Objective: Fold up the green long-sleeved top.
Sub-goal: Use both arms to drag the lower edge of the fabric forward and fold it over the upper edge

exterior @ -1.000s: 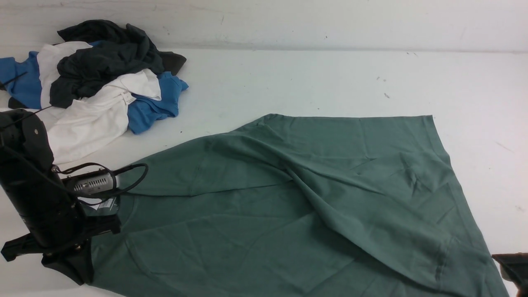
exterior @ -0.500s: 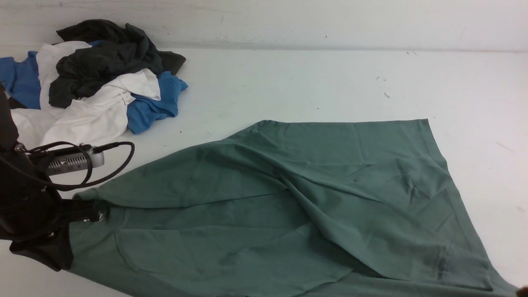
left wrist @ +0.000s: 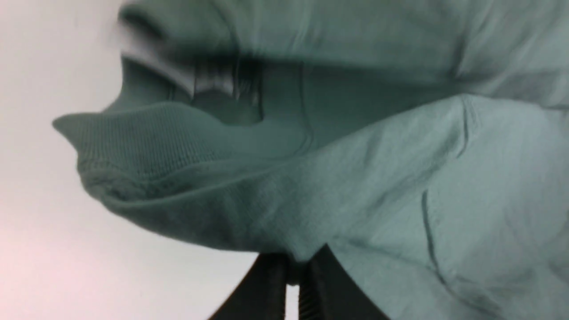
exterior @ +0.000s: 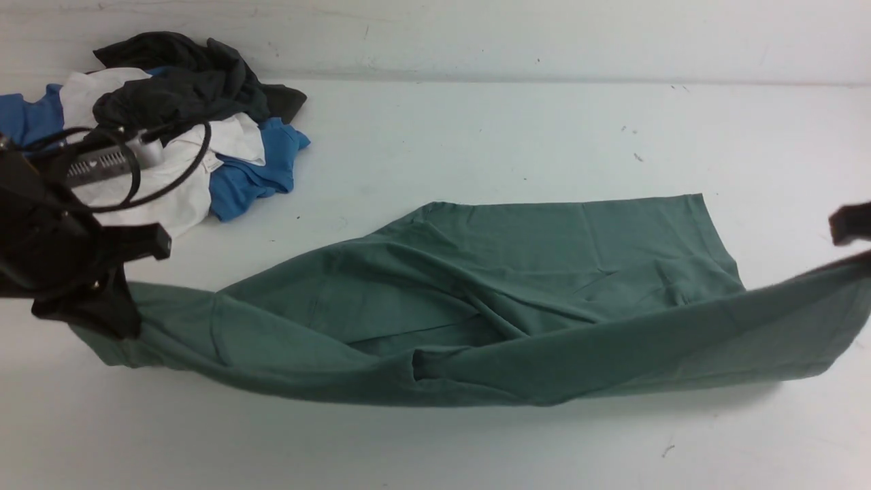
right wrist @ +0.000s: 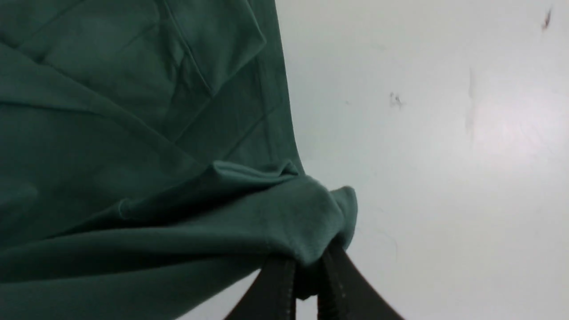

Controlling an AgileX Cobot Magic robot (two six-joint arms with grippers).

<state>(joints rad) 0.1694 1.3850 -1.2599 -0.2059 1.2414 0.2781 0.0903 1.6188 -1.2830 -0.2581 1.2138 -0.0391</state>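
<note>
Plain white desk, pale wall behind. A large sage-green knit long-sleeved top sits mid-desk: its far part lies flat, its near edge is held up and stretched between both arms, sagging in the middle. At the left end the left pincer is clamped narrow on fabric just beside the ribbed neckband. At the right end the right pincer is pinched tight on a bunched corner. A crumpled pile of dark charcoal, white and blue garments sits far-left on the desk, apart from the top.
</note>
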